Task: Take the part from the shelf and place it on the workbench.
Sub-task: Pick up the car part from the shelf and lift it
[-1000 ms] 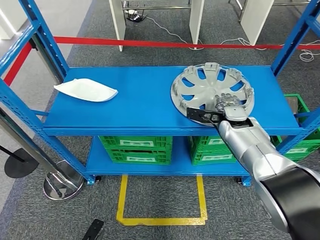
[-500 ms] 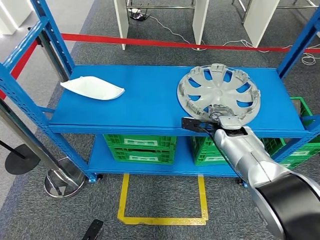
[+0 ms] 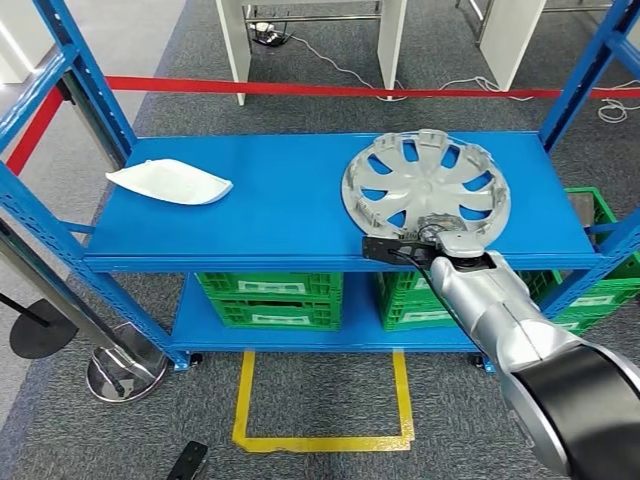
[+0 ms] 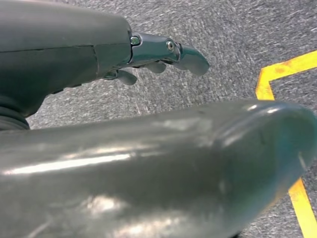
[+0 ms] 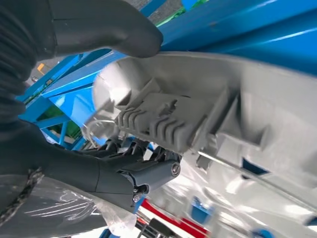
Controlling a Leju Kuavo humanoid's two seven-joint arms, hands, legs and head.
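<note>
The right hand [image 3: 445, 232] grips the near rim of the round silver plastic wheel cover [image 3: 426, 190], thumb on one face, dark fingers [image 5: 149, 173] curled against the ribbed other side. The cover sits on the right part of the blue metal shelf [image 3: 287, 210], its near edge at the shelf's front lip. The left hand [image 4: 164, 52] hangs over grey carpet, fingers loosely extended, holding nothing. A white curved panel [image 3: 170, 182] lies far left on the shelf.
</note>
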